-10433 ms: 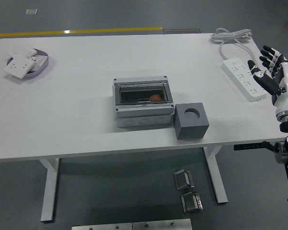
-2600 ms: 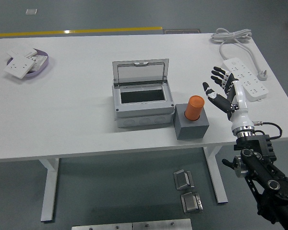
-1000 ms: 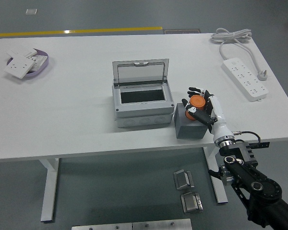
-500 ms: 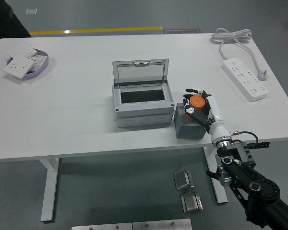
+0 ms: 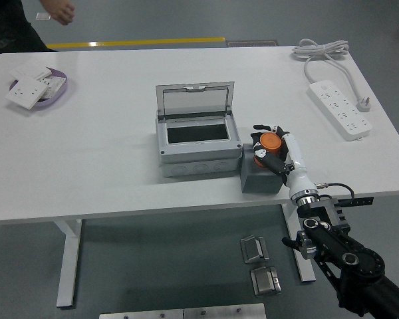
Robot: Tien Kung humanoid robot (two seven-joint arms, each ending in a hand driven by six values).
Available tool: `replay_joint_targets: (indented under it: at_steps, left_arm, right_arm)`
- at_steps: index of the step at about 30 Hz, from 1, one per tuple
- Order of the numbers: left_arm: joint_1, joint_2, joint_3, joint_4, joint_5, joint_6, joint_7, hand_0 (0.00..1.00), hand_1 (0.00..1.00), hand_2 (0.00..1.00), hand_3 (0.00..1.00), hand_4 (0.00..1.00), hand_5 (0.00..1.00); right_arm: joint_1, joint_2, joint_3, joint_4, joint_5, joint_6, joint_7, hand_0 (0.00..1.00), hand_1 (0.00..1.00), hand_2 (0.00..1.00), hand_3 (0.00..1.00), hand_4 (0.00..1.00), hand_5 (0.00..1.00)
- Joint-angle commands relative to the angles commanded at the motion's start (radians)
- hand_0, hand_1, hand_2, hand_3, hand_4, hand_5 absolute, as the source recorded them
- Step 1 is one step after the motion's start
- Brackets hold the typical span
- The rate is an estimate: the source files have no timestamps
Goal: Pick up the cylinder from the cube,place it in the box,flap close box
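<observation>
A person's hand (image 5: 58, 11) has appeared at upper left; the right hand (image 5: 274, 151) stays clamped around one orange cylinder (image 5: 268, 143) on one grey cube (image 5: 259, 177), beside one open box (image 5: 197, 138).

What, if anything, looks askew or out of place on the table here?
Nothing stands out. The box sits square with its flap upright and open, the right hand is closed around the orange cylinder on the grey cube, and the power strip lies flat.

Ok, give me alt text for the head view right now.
The robot's right hand grips the orange cylinder standing in the grey cube, beside the grey box whose lid stands open. A power strip lies far right, and a person's hand shows at the top left.
</observation>
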Motion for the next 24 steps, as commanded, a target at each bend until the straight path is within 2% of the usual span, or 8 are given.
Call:
replay_joint_targets:
  at_steps: [1, 6, 7, 12, 13, 24]
  left_arm:
    - [0.000, 0.000, 0.000, 0.000, 0.001, 0.000, 0.000, 0.596, 0.605, 0.560, 0.597, 0.611, 0.221]
    - [0.001, 0.000, -0.001, 0.000, 0.003, 0.001, 0.001, 0.596, 0.605, 0.560, 0.597, 0.611, 0.221]
    - [0.001, 0.001, -0.001, 0.000, 0.004, 0.001, 0.001, 0.596, 0.610, 0.563, 0.601, 0.621, 0.226]
    - [0.002, 0.000, 0.000, 0.000, 0.005, 0.001, 0.002, 0.596, 0.610, 0.563, 0.601, 0.621, 0.226]
    - [0.003, 0.000, 0.000, 0.000, 0.005, 0.001, 0.002, 0.596, 0.613, 0.564, 0.601, 0.626, 0.233]
    - [0.001, 0.004, -0.002, 0.000, 0.008, 0.000, 0.001, 0.596, 0.616, 0.565, 0.603, 0.635, 0.244]
  right_arm:
    - [0.000, 0.000, 0.001, 0.000, 0.000, -0.003, 0.000, 0.618, 0.572, 0.512, 0.537, 0.102, 0.002]
    - [0.002, -0.002, 0.004, 0.003, -0.001, -0.011, 0.000, 0.618, 0.572, 0.512, 0.537, 0.102, 0.002]
    - [0.003, -0.002, 0.005, 0.004, -0.002, -0.013, 0.000, 0.495, 0.521, 0.464, 0.462, 0.024, 0.002]
    - [0.013, -0.008, 0.009, 0.019, -0.010, -0.025, -0.003, 0.495, 0.521, 0.464, 0.462, 0.024, 0.002]
    - [0.015, -0.010, 0.009, 0.023, -0.012, -0.027, -0.004, 0.444, 0.497, 0.440, 0.414, 0.027, 0.002]
    - [0.064, -0.020, -0.001, 0.088, -0.120, -0.084, -0.073, 0.423, 0.474, 0.422, 0.383, 0.038, 0.002]
